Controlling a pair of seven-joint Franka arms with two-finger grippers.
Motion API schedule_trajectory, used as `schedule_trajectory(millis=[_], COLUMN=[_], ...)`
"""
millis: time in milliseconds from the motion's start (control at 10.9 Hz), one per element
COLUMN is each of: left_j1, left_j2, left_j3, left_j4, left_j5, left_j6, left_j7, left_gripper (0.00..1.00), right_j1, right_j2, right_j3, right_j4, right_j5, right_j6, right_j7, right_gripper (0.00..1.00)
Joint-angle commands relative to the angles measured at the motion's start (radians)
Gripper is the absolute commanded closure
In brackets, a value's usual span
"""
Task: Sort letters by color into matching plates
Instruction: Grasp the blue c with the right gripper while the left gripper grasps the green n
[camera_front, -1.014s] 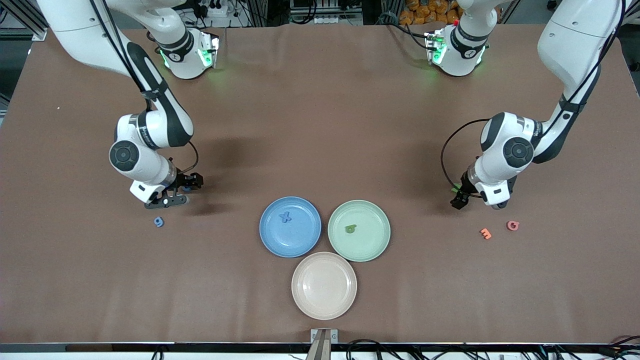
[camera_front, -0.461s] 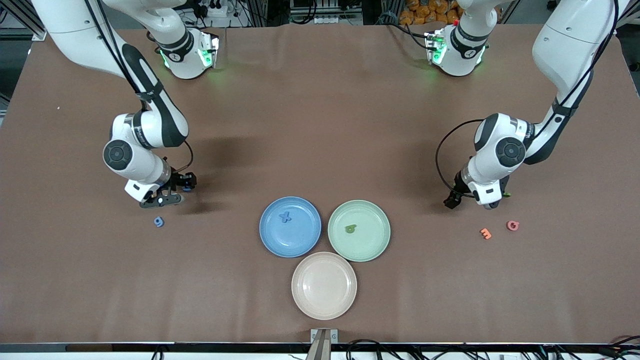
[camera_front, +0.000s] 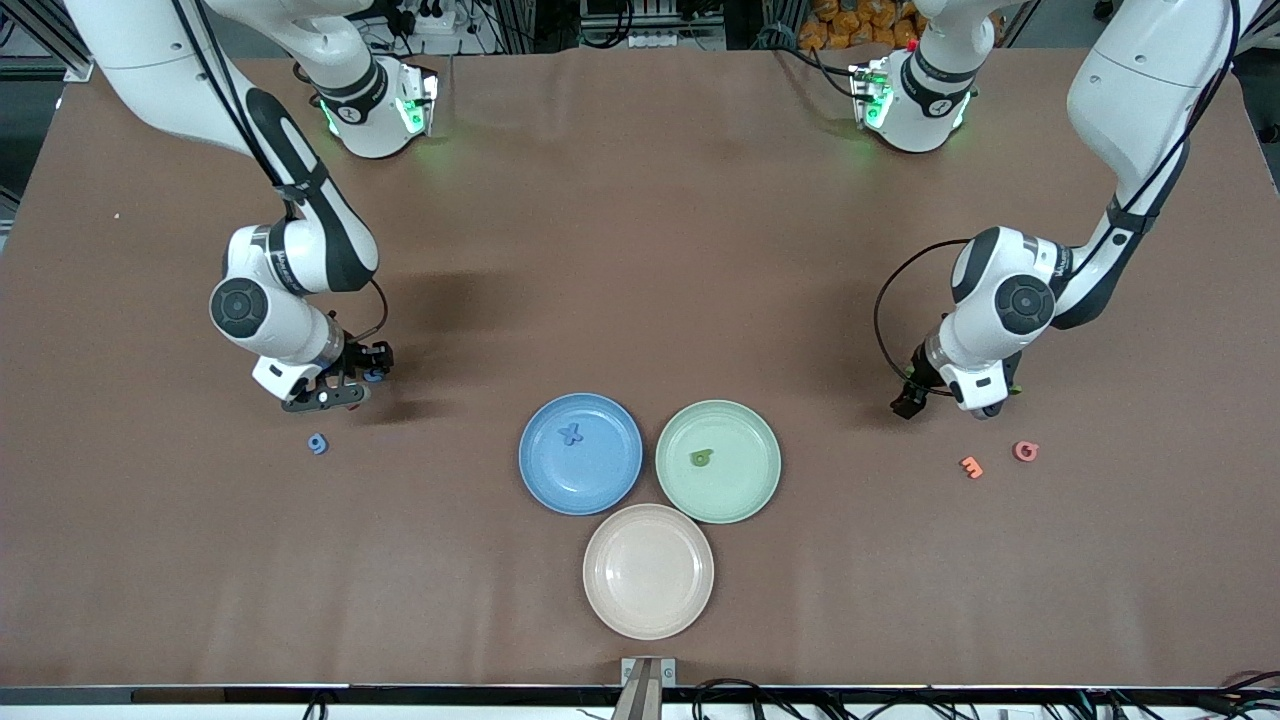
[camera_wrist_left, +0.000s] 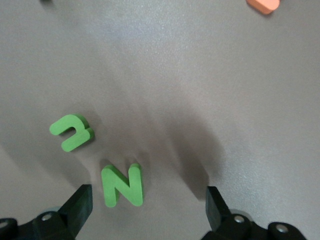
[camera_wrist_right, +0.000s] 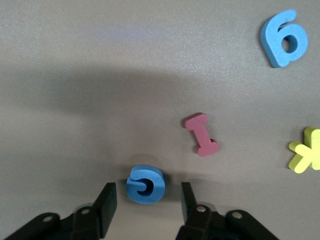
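Note:
My right gripper (camera_front: 350, 385) is down at the table, open, its fingers (camera_wrist_right: 106, 201) standing on either side of a blue letter (camera_wrist_right: 145, 184) with a gap on each side. My left gripper (camera_wrist_left: 148, 190) is wide open low over a green N (camera_wrist_left: 122, 185), which lies nearer one finger; a second green letter (camera_wrist_left: 71, 131) lies close by. The blue plate (camera_front: 600, 480) holds a blue X (camera_front: 570, 434). The green plate (camera_front: 740, 490) holds a green letter (camera_front: 701, 458). The beige-pink plate (camera_front: 648, 571) has nothing on it.
A blue 9 (camera_front: 318, 443) lies nearer the front camera than my right gripper. A pink I (camera_wrist_right: 201, 134) and a yellow star shape (camera_wrist_right: 306, 150) lie by the blue letter. An orange 3 (camera_front: 971, 467) and a pink letter (camera_front: 1025, 451) lie near my left gripper (camera_front: 925, 392).
The right gripper's fingers have come in closer around the blue letter. Both arms have shifted a little over their letters.

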Motion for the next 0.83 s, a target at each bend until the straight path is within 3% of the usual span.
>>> schedule_trajectory(millis=[0,461,737], left_j1=[0.008,0.004,-0.011], left_j2=[0.013,0.031,0.025], left_j3=[0.008,0.028,0.023], left_j4=[-0.008,-0.007,-0.005], left_j5=[0.078,0.098,0.098], left_j6=[0.033,0.076,0.076], left_j7=[-0.067,-0.069,-0.110], left_gripper=[0.00,0.00,0.00], right_j1=[-0.018,-0.015,-0.010], right_j2=[-0.008,0.012,0.016], right_j3=[0.015,0.015,0.016], right_j4=[-0.024,-0.018,-0.012], right_j5=[-0.004,0.002,0.002], right_j6=[0.015,0.030,0.028], right_j7=[0.004,0.010,0.010], right_gripper=[0.51,0.54,0.78])
